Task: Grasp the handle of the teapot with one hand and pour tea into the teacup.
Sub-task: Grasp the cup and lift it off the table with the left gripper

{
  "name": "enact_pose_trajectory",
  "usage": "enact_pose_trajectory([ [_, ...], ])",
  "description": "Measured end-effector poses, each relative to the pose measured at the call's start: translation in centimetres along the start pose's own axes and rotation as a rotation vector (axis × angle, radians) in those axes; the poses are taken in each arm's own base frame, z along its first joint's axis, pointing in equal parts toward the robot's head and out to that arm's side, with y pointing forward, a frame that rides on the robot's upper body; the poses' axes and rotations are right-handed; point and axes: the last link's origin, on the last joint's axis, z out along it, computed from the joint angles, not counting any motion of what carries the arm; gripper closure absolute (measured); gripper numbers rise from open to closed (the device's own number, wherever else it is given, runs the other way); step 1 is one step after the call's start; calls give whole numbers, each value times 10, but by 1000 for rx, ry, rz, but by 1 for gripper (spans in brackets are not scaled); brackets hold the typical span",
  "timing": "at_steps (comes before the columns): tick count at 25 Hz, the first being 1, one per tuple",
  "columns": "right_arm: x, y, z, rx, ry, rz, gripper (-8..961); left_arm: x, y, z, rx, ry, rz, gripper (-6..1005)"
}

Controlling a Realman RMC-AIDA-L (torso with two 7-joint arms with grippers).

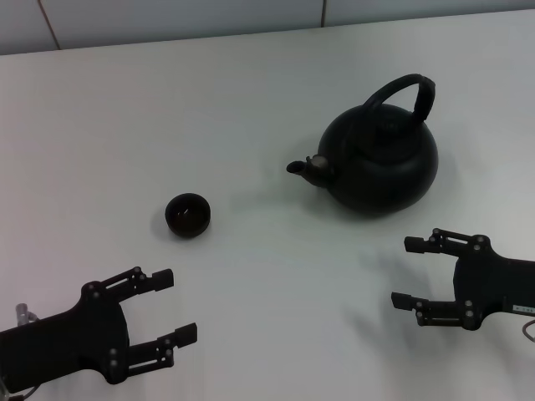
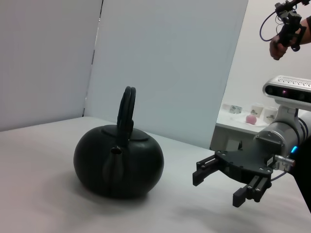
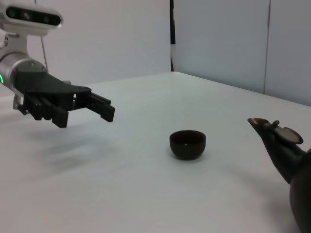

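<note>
The matte-black teapot [image 1: 380, 163] stands upright at the table's right rear, its spout pointing left and its arched handle [image 1: 401, 92] over the lid. It also shows in the left wrist view [image 2: 119, 162] with the handle [image 2: 127, 109]; only its spout [image 3: 277, 141] and part of its body show in the right wrist view. The small dark teacup [image 1: 187, 215] sits left of the teapot, well apart from it, and shows in the right wrist view [image 3: 187, 143]. My left gripper [image 1: 177, 305] is open and empty, in front of the cup. My right gripper [image 1: 403, 272] is open and empty, in front of the teapot.
The white table [image 1: 267, 100] ends at a far edge against pale wall panels. The right gripper [image 2: 216, 189] shows in the left wrist view and the left gripper [image 3: 87, 114] in the right wrist view. A side shelf with small items [image 2: 250, 116] stands off the table.
</note>
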Motion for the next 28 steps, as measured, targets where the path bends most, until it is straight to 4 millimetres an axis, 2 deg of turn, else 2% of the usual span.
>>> enact_pose_trajectory([
  [24,-2,-3,4,-3,0,-17,143,0,1,5,-5,8,-8,219],
  [28,-2,-5,6,5,6,-15,143,3,-2,2,52,62,5,222],
])
